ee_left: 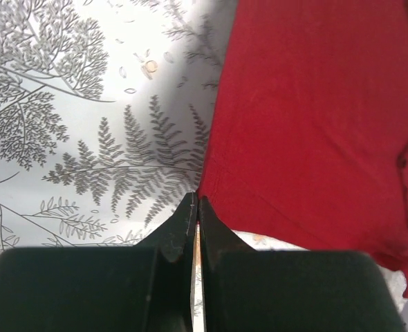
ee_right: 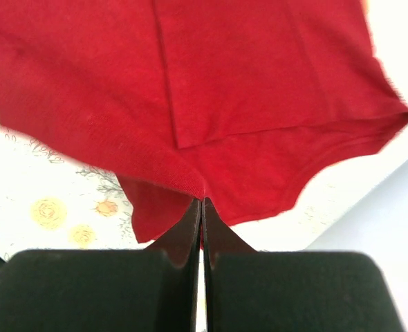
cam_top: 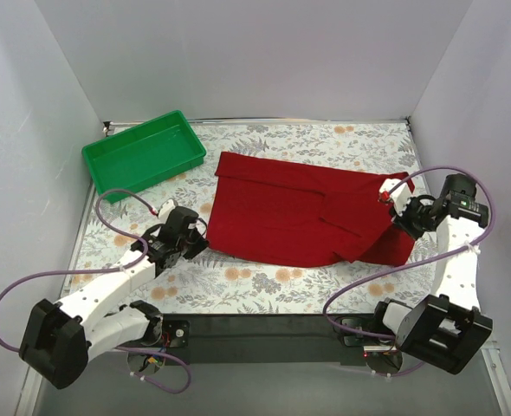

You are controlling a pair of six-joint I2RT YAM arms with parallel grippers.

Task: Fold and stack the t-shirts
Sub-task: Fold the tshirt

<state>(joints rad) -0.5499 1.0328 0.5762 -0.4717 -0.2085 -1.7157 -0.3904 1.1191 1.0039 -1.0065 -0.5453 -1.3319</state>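
A plain dark red short-sleeved cotton t-shirt [cam_top: 299, 212] lay centre-frame — left gripper [ee_left: 196, 199] pinched shut on its eight o'clock hem corner, right gripper [ee_right: 201, 202] clamping its three o'clock edge, seemingly poised to fold.

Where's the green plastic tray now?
Top view: the green rectangular plastic tray sits at the far-left corner of the table, apart from the dark red t-shirt to its right.

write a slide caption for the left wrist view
Left gripper shut on a corner of the dark red t-shirt, which lies on the fern-print table cover.
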